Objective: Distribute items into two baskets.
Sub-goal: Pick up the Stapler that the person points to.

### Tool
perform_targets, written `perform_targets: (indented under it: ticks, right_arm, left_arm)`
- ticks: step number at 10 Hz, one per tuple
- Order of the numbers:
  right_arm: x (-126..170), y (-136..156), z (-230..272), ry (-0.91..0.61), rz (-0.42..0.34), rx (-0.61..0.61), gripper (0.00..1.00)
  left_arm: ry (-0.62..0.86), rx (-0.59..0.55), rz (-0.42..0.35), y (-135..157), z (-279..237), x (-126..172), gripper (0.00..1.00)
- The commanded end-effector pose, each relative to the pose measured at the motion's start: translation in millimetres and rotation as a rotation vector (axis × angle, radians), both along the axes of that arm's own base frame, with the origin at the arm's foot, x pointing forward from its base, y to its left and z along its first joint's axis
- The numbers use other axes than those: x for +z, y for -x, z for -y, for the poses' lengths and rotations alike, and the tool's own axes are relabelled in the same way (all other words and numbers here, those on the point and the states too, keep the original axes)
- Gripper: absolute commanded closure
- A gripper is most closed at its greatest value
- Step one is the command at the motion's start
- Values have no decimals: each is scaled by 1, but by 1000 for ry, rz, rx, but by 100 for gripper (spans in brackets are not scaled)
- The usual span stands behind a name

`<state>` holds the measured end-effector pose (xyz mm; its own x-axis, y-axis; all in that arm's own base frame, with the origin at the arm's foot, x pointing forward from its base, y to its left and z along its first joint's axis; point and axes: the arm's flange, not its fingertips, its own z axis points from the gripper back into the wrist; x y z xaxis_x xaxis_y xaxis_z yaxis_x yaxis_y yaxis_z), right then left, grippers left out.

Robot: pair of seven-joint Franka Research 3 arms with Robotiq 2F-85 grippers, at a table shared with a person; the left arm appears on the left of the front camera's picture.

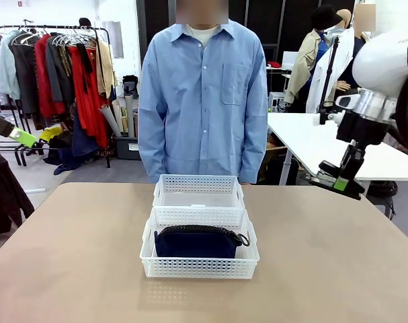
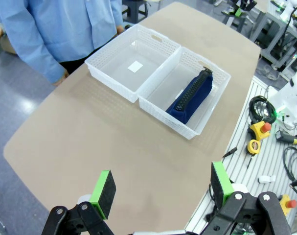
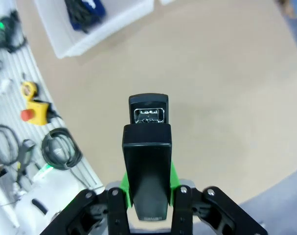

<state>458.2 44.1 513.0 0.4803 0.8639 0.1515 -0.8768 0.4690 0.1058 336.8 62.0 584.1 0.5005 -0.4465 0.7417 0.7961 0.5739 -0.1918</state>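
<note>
Stapler [image 3: 147, 161]: black, clamped between green pads of right hand [image 1: 341, 180], raised above desk [image 1: 76, 256] at right side; long axis runs across fingers, metal mouth end pointing toward baskets.
Pouch [image 1: 197, 242]: dark navy, standing on long edge in near basket [image 1: 198, 268], zip uppermost, long axis across basket width.
Far basket [image 1: 198, 192]: touching near one, in front of person [image 1: 202, 94].
Left hand [image 2: 163, 191]: jaws wide apart, holding nothing, high over desk.

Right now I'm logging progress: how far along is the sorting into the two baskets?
Done: the dark navy fabric zip pouch lies in the nearer white perforated plastic basket. In hand: the right gripper holds the black stapler above the table. Left: the stapler still needs placing; the farther white basket looks empty.
</note>
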Motion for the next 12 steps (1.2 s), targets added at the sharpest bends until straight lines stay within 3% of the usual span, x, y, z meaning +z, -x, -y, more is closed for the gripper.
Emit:
perform_targets:
  ticks: [1, 4, 6, 7, 12]
  right_arm:
    - [21, 10, -9, 59, 42, 93, 100]
    - [54, 20, -24, 136, 74, 166, 100]
    - [66, 20, -25, 162, 50, 210, 100]
    - [53, 23, -28, 122, 72, 142, 100]
    - [53, 23, -28, 122, 72, 142, 100]
  left_arm:
    - [11, -7, 5, 0, 0, 0, 0]
    - [11, -7, 5, 0, 0, 0, 0]
    - [11, -7, 5, 0, 0, 0, 0]
    - [11, -7, 5, 0, 0, 0, 0]
    - [11, -7, 5, 0, 0, 0, 0]
